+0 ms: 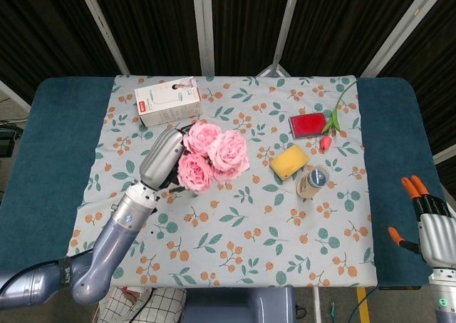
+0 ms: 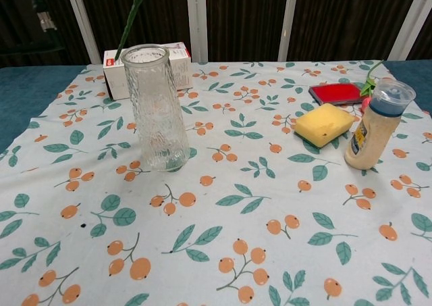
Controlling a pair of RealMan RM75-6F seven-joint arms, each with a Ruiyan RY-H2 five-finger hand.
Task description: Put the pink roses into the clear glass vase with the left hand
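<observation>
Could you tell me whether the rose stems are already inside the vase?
No; in the chest view the glass vase stands empty, with a green stem above its rim.

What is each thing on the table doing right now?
pink roses: held up over the vase, not inside yet
left hand: holds the roses
glass vase: upright, empty
right hand: holds nothing, fingers apart
bottle: upright, cap on
white box: lying flat
tulip: lying on the cloth

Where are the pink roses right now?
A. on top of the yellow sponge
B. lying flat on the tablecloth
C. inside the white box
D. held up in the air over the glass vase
D: the left hand holds the pink roses above the vase, only a green stem reaching its rim.
</observation>
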